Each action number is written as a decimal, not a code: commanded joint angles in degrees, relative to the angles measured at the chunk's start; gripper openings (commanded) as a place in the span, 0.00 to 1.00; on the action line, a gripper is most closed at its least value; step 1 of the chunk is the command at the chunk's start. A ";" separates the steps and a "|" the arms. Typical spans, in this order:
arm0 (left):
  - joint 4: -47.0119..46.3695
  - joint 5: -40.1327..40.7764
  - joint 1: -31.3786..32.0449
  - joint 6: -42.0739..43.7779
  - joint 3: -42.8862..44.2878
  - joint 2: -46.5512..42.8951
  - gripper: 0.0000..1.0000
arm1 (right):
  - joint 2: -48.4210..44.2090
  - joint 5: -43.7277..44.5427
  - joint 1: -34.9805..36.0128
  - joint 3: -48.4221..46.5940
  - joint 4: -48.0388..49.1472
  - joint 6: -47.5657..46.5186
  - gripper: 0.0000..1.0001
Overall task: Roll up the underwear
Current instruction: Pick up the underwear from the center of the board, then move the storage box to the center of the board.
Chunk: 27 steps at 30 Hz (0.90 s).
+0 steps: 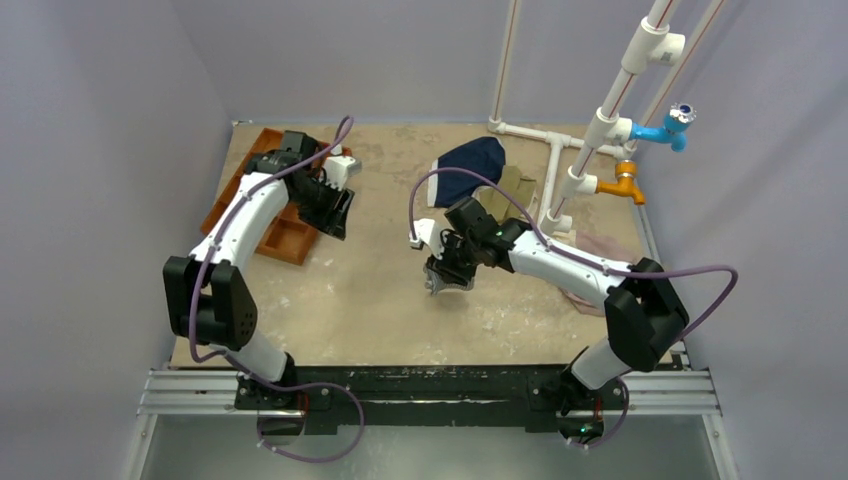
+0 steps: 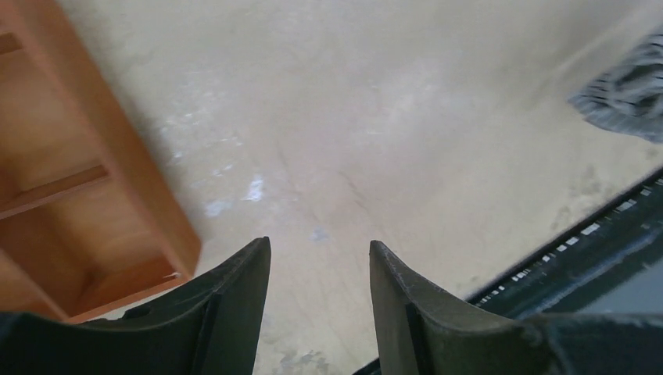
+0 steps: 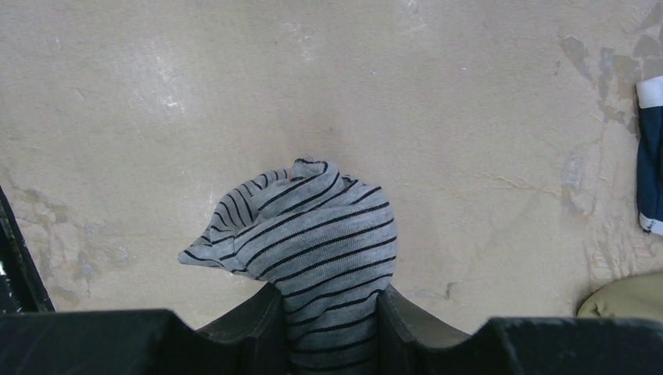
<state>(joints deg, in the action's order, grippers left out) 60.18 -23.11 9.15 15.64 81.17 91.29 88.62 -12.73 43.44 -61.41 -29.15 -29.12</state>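
The underwear (image 3: 313, 242) is a bunched roll of grey cloth with thin dark stripes. My right gripper (image 3: 328, 293) is shut on it, both fingers pressing its sides, and the roll's tip sticks out beyond the fingertips above the table. From above, the right gripper (image 1: 447, 278) hangs over the table's middle with the underwear (image 1: 440, 287) mostly hidden beneath it. My left gripper (image 2: 319, 244) is open with nothing between its fingers. It hovers at the left (image 1: 335, 215), beside the wooden tray. An edge of the underwear (image 2: 625, 94) shows far right in the left wrist view.
An orange wooden tray (image 1: 285, 235) with compartments lies at the left (image 2: 78, 195). A navy garment (image 1: 470, 165) and an olive-tan garment (image 1: 515, 190) lie at the back, by white pipes (image 1: 560, 170). A black rail (image 1: 430, 385) runs along the near edge.
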 commanded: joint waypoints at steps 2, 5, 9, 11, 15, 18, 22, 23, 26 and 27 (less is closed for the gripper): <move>-5.41 17.87 -0.01 1.67 1.12 4.78 0.49 | -1.41 0.07 -0.40 -1.44 1.64 2.41 0.00; -6.37 22.16 -0.01 1.85 3.98 8.87 0.49 | -1.46 -0.13 -0.62 -0.58 2.73 2.57 0.00; -7.08 26.36 -0.01 1.98 8.68 14.50 0.50 | -1.93 -0.56 -1.35 0.15 3.60 2.57 0.00; -7.57 28.19 -0.01 2.17 11.19 16.67 0.50 | -2.15 -1.07 -1.77 0.44 3.57 2.58 0.00; -7.79 30.19 -0.09 2.98 14.52 19.78 0.51 | -2.69 -1.86 -2.27 1.18 3.69 2.47 0.00; -6.52 30.08 -0.22 2.92 17.25 23.09 0.51 | -2.79 -2.33 -2.65 1.31 3.68 2.36 0.00; -4.95 28.34 -0.87 2.17 20.14 26.48 0.47 | -3.22 -2.97 -3.10 1.54 3.74 2.23 0.00; -5.09 28.35 -0.96 2.20 20.35 27.17 0.46 | -3.26 -3.06 -3.26 1.63 3.69 2.23 0.00; -4.86 28.23 -1.40 2.08 20.92 28.78 0.42 | -3.43 -3.46 -3.73 1.77 3.57 2.03 0.00; -4.92 28.16 -1.55 1.94 20.93 29.05 0.41 | -3.45 -3.64 -3.90 1.83 3.50 2.01 0.00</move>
<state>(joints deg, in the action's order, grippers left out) 54.15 4.97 8.73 17.58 99.94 118.91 87.59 -13.89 40.32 -59.70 -27.14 -27.40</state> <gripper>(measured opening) 0.432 0.329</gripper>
